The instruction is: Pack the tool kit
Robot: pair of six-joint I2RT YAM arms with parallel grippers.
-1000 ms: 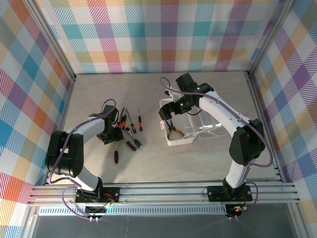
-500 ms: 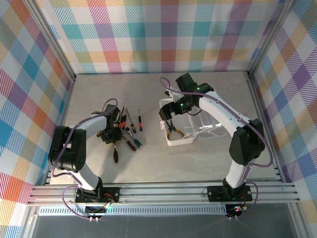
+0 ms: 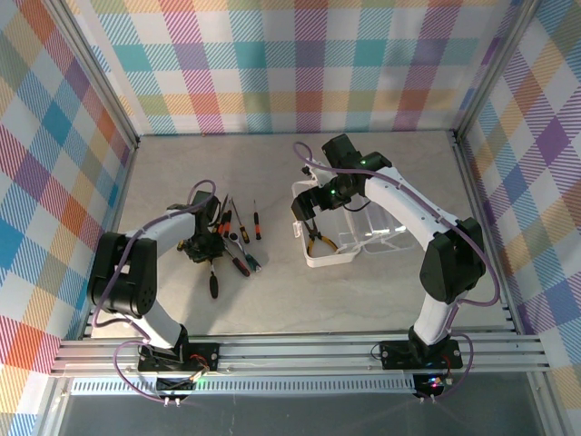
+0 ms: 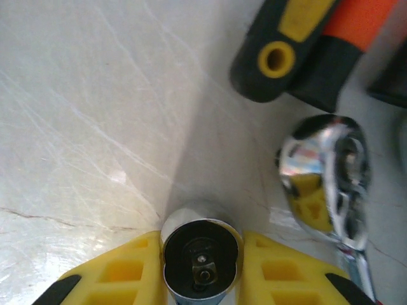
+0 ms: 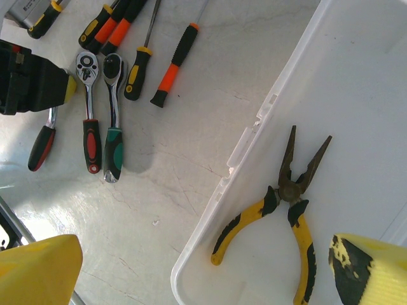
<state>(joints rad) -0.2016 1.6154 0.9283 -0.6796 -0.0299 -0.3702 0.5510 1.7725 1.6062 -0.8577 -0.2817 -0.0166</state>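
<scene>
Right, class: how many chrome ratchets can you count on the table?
2 for certain: the red-handled ratchet and the green-handled ratchet, side by side left of the case. A third tool, its chrome head gripped by the left pincer, may make 3.

Robot lab cell, plaid walls [image 3: 272, 64], aluminium frame [image 3: 300, 352]

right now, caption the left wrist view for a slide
Left pincer closed on a round chrome tool head, beside a chrome ratchet head on the pale table.
</scene>
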